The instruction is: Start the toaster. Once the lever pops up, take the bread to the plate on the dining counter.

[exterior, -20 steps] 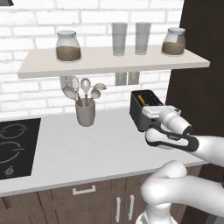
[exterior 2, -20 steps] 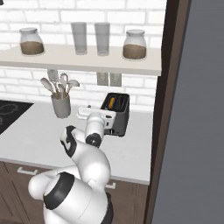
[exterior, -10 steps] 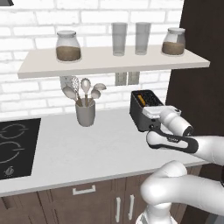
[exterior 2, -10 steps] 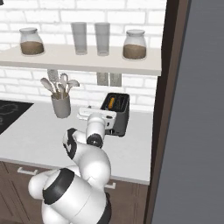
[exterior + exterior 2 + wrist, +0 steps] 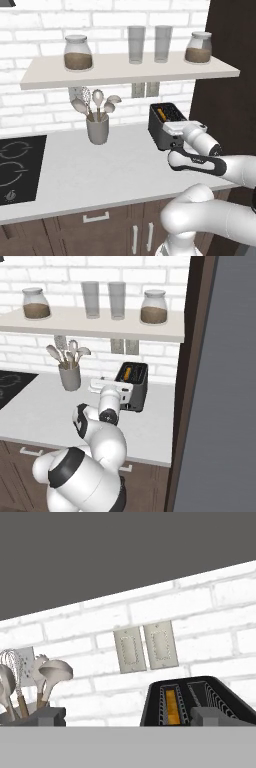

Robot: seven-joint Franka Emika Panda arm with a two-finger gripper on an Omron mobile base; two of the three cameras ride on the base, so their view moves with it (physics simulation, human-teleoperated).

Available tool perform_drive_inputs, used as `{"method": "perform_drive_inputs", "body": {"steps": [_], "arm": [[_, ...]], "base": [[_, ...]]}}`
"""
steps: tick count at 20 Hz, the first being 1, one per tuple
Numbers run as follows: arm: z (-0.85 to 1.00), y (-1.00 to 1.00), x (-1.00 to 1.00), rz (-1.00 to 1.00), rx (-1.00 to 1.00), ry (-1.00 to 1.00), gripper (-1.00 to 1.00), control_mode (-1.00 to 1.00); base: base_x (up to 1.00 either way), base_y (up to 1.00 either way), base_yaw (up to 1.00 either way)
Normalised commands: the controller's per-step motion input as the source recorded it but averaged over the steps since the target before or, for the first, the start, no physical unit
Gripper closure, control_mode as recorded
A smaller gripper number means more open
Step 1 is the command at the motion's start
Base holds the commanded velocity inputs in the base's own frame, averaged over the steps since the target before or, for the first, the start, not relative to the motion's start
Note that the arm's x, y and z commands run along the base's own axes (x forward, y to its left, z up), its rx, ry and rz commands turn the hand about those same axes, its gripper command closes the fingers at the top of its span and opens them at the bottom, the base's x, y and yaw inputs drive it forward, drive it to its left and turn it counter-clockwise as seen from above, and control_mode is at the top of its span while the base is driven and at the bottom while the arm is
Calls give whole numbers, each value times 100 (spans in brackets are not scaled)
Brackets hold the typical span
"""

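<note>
1. Dark grey toaster [image 5: 165,125] at right of centre in left base view, on pale worktop [image 5: 100,170] against white brick wall [image 5: 45,107]; boxy, two slots on top.
2. Bread [image 5: 171,706] seated down in nearer-left slot in hand view, seen as a narrow orange-tan strip; same warm strip visible in slot in right base view [image 5: 128,374]. Second slot apparently empty.
3. Gripper [image 5: 127,716] just in front of toaster, lower centre of hand view, camera looking over toaster top toward twin wall outlets [image 5: 145,646]. Fingertips [image 5: 47,714] far apart at bottom edge; jaws fully spread, holding nothing.
4. Hand body in left base view pressed up close to toaster's front face; contact with lever or knob not resolvable. Lever itself not made out in any view.
5. Progress, judged: early. Bread low in slot, so toasting either not begun or under way; cannot tell which from frames. Nothing lifted out.
6. Remaining, judged: press lever if not yet down, wait for pop-up, pinch slice from above, carry to plate on dining counter.
7. Surroundings: grey utensil cup [image 5: 97,129] with spoons and whisk left of toaster, well apart; black cooktop [image 5: 17,167] at far left; shelf [image 5: 125,72] above with two jars and two glasses.
</note>
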Motion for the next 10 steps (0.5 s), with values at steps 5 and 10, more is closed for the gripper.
{"method": "perform_drive_inputs", "body": {"steps": [5,10], "arm": [[0,0,0,0,0,0,-100,-100],[0,0,0,0,0,0,-100,-100]], "base": [[0,0,0],[0,0,0]]}}
